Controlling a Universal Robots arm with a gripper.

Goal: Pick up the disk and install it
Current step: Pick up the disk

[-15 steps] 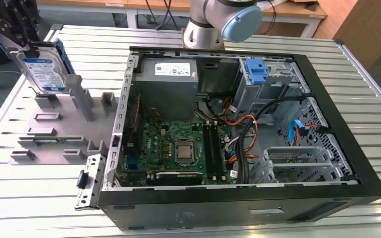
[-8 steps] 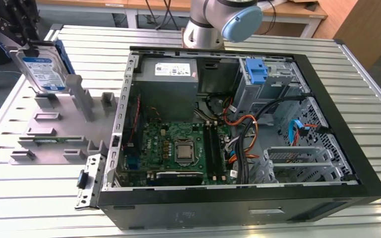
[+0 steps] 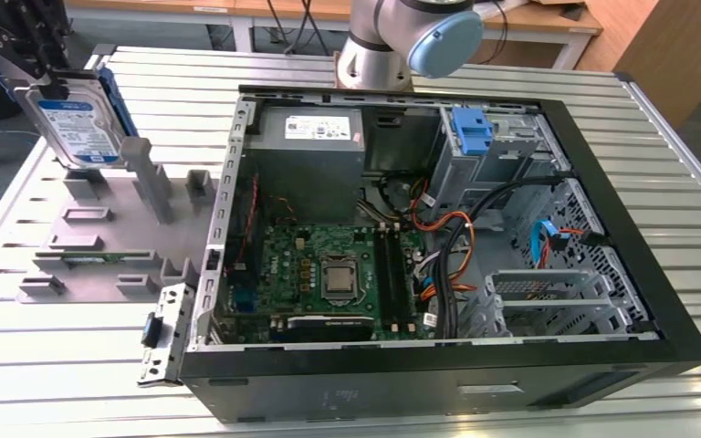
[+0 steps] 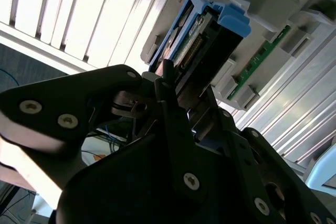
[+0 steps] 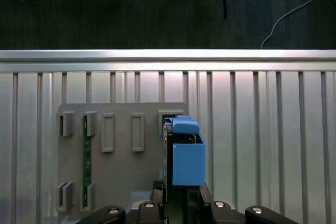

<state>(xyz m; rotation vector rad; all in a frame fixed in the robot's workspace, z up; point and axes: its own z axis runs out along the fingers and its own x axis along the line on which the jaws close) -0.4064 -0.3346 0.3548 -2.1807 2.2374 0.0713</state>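
Clasping the disk [image 3: 79, 128] upright; gripper [image 3: 36, 75] at grey holder [image 3: 107, 239]

My exterior view: high, angled down on open case [image 3: 643, 274]. Both wrist views: close, along gripper [image 5: 176, 192]. All three share disk [image 3: 73, 123], grey rack [image 3: 95, 246], upper left of exterior view.

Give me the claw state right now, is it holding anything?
Claw: closed on the disk, gripping its top edge, with the disk upright at the grey holder block.
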